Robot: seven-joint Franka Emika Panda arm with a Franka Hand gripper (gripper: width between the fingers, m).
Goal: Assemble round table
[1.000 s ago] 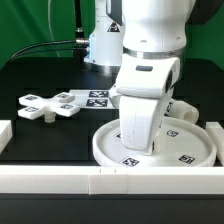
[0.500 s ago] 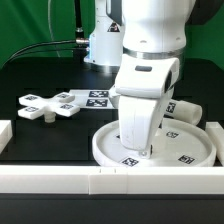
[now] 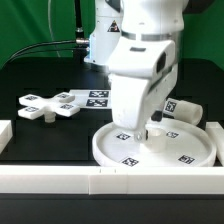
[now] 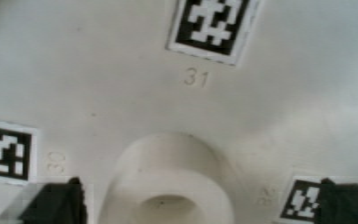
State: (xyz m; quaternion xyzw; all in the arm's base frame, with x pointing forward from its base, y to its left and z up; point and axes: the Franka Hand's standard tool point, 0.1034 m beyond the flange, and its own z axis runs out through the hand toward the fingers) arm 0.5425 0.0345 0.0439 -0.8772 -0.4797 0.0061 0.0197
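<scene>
The large round rimmed disc (image 3: 180, 150) lies flat at the front right of the exterior view, with tags on its face. My gripper (image 3: 141, 136) hangs just above the disc's middle. In the wrist view the disc (image 4: 140, 90) fills the frame. Its raised round hub (image 4: 167, 185) sits between my dark fingertips (image 4: 55, 205), with a gap on each side. The gripper (image 4: 197, 208) is open and holds nothing. The four-armed cross piece (image 3: 46, 108) lies on the table at the exterior view's left. The short thick post (image 3: 186, 111) lies on its side behind the disc.
The marker board (image 3: 95, 98) lies flat behind the cross piece. Long white border blocks (image 3: 70, 180) run along the front edge, with another block (image 3: 214, 128) at the exterior view's right. A green backdrop and the arm's base stand at the back.
The arm's wrist has risen slightly above the disc. The disc and cross piece have not moved; the post has rolled slightly to the right.
</scene>
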